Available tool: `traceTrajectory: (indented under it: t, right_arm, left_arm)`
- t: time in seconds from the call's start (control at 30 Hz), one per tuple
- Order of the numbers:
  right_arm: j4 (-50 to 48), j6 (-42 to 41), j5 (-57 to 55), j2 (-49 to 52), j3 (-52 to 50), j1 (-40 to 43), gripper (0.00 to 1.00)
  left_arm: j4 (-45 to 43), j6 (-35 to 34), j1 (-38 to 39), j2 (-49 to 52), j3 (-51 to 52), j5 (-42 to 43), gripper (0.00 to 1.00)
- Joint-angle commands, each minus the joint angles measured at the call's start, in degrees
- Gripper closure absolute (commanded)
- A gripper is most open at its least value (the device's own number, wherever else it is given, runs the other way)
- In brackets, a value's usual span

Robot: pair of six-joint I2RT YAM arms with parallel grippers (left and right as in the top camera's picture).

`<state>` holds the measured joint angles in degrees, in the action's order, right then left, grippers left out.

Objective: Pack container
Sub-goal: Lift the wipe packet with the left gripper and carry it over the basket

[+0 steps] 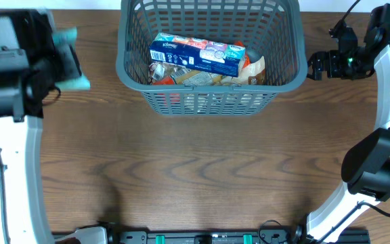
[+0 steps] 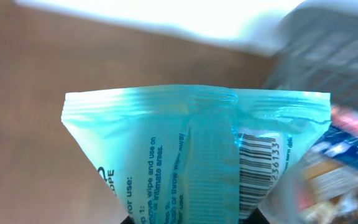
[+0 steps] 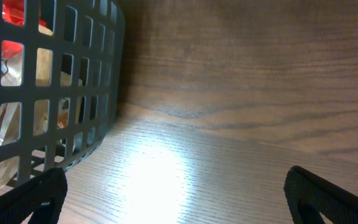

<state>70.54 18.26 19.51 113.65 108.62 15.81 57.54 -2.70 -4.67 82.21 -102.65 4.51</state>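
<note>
Your container [image 1: 208, 103] sits at the far edge of the table [image 1: 195, 176], about centre, its long side running left to right. It is already part filled: a blue tissue box [image 1: 195, 55] lies flat on top, slightly skewed, with crumpled snack packets [image 1: 252, 69] under and beside it. Through the lattice the right wrist view shows red and pale wrappers against the container wall [image 3: 55, 81]. Your left gripper [image 1: 64, 59] is at far left, well apart from the container and level with it. It is clamped on a teal packet [image 1: 80, 81], whose ends stick out on either side of the fingers. In the left wrist view the teal packet [image 2: 191, 162] fills the lower middle of the frame, sealed crimped edge uppermost, with a barcode on the right and printed usage text on the left. Only dark slivers of the fingers show at the bottom edge. The background there is blurred, but the grey lattice and the blue box show at right. Your right gripper [image 1: 317, 66] is just beside the container's right wall, near its front right corner. Whether it touches the wall can't be told from overhead. Its fingers [image 3: 30, 196] stand wide apart with nothing between them, only bare wood with a bright glare patch, and the container's curved corner sits left of the gap
</note>
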Motion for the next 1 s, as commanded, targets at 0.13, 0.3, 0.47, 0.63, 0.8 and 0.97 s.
traceTrajectory:
  t: [0.13, 0.3, 0.47, 0.63, 0.8, 0.97]
  right_arm:
    - [-0.07, 0.61, 0.42, -0.11, -0.11, -0.13, 0.01]
    - [0.17, 0.61, 0.42, -0.11, -0.11, -0.15, 0.01]
    - [0.17, 0.61, 0.42, -0.11, -0.11, -0.15, 0.01]
    - [0.2, 0.61, 0.42, -0.11, -0.11, -0.15, 0.01]
    - [0.42, 0.61, 0.42, -0.11, -0.11, -0.15, 0.01]
    - [0.61, 0.61, 0.42, -0.11, -0.11, -0.15, 0.01]
  left_arm:
    - [-5.7, 12.61, 13.62, 3.43, -12.24, 0.63, 0.94]
    - [-14.34, 23.02, 22.51, 7.98, -12.44, 1.09, 0.94]
    - [-21.79, 38.12, 29.07, 15.58, -12.44, 4.33, 0.94]
    - [-24.48, 54.9, 32.96, 23.43, -12.44, 5.86, 0.94]
    - [-24.44, 59.82, 34.97, 29.81, -12.39, 6.03, 0.94]
    - [-23.96, 60.08, 35.26, 33.38, -12.39, 6.03, 0.94]
